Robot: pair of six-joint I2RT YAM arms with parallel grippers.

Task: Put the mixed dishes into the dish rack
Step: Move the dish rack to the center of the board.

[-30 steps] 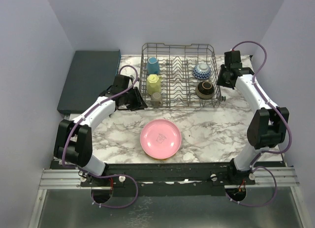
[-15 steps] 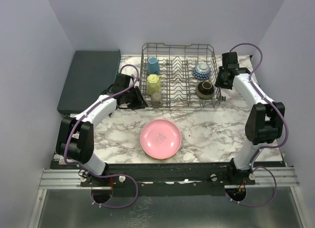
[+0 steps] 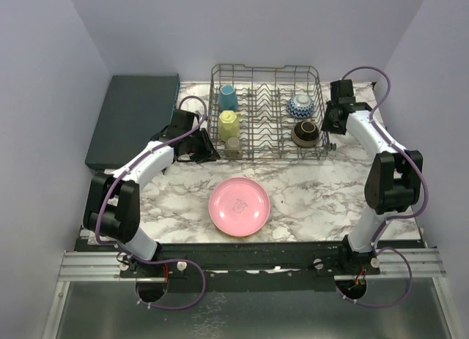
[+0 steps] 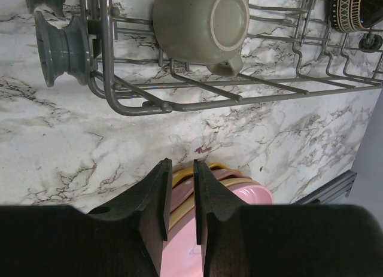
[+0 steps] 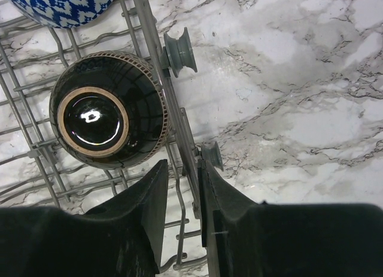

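We judge the pink plate (image 3: 239,206), at 6 o'clock from the dish rack (image 3: 267,66), is next: the left end effector (image 4: 180,196) and the right end effector (image 5: 184,196), both barely spread, must widen.

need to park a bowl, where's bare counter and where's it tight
Bare marble between the plate stack and the right arm, and between the stack and the dish rack. Tight beside the rack, where the left gripper and right gripper sit.

text: none legible | pink plate (image 3: 239,206) centre mark: unreadable
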